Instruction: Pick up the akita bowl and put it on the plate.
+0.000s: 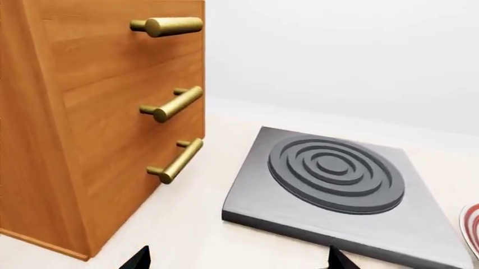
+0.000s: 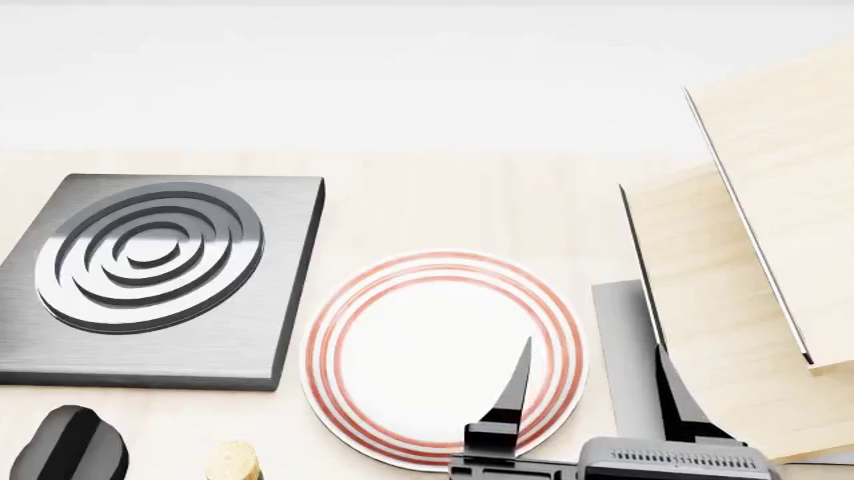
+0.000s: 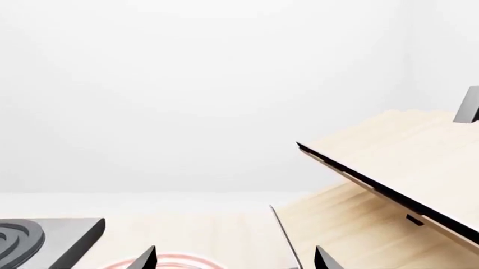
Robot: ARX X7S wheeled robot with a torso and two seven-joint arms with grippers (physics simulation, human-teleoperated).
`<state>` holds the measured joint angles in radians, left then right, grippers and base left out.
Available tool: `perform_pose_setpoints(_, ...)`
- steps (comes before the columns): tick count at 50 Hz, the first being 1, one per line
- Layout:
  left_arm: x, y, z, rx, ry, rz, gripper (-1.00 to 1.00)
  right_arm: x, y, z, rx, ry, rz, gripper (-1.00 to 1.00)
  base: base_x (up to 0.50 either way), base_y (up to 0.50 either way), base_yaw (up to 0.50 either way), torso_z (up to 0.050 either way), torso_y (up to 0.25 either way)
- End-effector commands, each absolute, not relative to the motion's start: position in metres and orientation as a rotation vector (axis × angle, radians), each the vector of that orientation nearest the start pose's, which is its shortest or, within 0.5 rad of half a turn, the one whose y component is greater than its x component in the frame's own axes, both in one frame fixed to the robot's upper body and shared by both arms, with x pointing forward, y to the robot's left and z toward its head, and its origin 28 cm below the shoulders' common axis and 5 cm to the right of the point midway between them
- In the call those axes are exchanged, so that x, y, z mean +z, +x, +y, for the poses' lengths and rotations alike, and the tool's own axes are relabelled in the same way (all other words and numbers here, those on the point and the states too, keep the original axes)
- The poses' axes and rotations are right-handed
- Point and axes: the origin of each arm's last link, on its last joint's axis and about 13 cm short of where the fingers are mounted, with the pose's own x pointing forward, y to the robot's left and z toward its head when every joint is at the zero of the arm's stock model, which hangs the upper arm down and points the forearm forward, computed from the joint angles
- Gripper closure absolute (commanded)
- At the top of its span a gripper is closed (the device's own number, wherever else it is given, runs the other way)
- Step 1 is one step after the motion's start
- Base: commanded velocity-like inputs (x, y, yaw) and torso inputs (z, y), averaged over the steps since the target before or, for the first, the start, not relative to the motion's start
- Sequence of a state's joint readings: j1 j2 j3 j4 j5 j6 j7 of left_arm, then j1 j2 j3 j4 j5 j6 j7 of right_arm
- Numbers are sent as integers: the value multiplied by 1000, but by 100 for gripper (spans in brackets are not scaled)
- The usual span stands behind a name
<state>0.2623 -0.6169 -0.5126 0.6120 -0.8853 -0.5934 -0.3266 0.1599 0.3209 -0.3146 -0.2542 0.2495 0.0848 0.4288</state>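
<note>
Right gripper hangs with its fingers spread wide and nothing between them, one tip over the near edge of the plate on the bench. Left fingers also wide, stove burner just beyond their tips. Akita bowl isn't in sight.

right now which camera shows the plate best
The head view: the plate lies nearly whole in the middle, all its red rings showing, only its near edge crossed by the right gripper. The left wrist view catches a sliver at the frame edge; the right wrist view shows only a faint arc of rim between the fingertips.
</note>
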Motion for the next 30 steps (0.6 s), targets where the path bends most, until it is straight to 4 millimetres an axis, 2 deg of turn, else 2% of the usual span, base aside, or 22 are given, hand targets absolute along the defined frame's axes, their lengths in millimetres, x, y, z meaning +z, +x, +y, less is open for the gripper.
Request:
perform_pose_setpoints(1,132,146,345,278,-86,117,-100,85,233,-97,-63,-26,-236,-100,0,0,0,0,0)
perform_pose_setpoints(30,132,144,349,309,-91,161,-100,83,234,-97,-62,-29,-230,-100,0,0,0,0,0)
